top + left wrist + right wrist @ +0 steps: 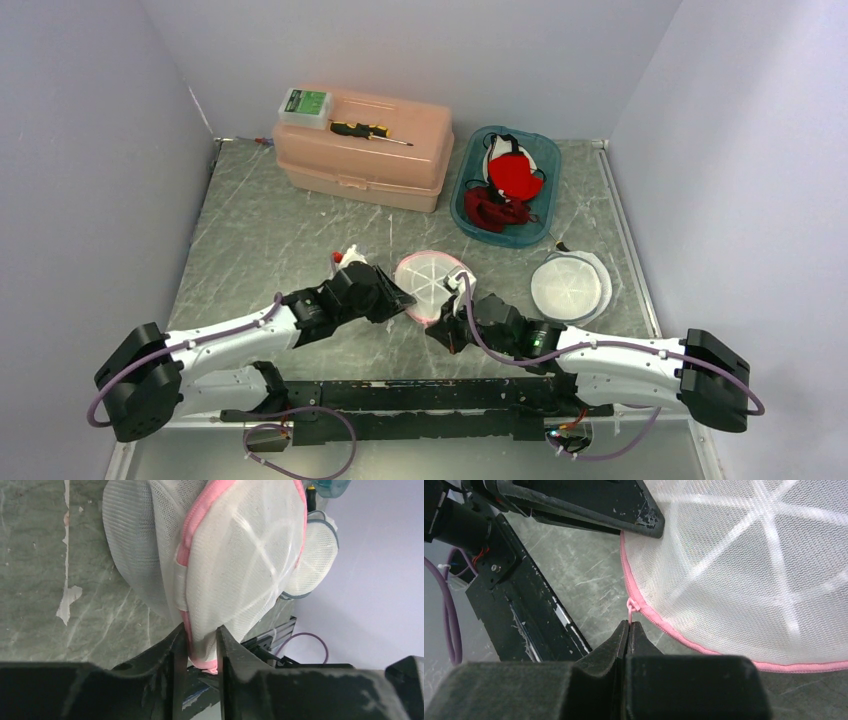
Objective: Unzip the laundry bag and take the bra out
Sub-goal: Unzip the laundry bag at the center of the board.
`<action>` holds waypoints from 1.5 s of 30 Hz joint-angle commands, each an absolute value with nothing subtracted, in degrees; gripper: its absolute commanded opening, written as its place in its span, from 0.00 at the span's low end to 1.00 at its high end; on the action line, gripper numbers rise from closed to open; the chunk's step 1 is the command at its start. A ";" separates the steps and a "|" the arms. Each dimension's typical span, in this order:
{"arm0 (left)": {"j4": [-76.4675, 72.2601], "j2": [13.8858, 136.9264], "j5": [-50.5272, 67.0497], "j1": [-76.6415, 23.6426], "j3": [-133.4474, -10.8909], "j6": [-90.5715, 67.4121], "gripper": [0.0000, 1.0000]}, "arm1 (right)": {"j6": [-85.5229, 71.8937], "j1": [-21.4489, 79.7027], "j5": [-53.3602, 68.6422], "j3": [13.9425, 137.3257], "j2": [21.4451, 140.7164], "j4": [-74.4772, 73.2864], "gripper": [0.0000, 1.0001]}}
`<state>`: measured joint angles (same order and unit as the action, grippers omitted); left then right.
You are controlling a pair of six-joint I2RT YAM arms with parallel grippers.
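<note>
Right claw pinched on pink zip pull; my left claw clamps laundry bag rim, near worktop front edge.

We've got a white mesh-cloth laundry bag with pink fabric trim, a scuffed, scratched grey-green table, and a smooth peach plastic toolbox.

Lab: test table w/ white walls
</note>
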<state>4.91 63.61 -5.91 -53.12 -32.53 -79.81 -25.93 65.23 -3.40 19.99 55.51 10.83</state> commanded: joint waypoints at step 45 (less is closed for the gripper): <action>-1.99 82.91 27.71 -30.63 -47.01 -43.99 0.51 | -31.32 76.51 -26.62 24.70 59.87 11.52 0.00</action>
<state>2.70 84.71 29.80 -32.08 -50.11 -42.94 -30.94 75.48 -26.52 21.85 55.29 6.57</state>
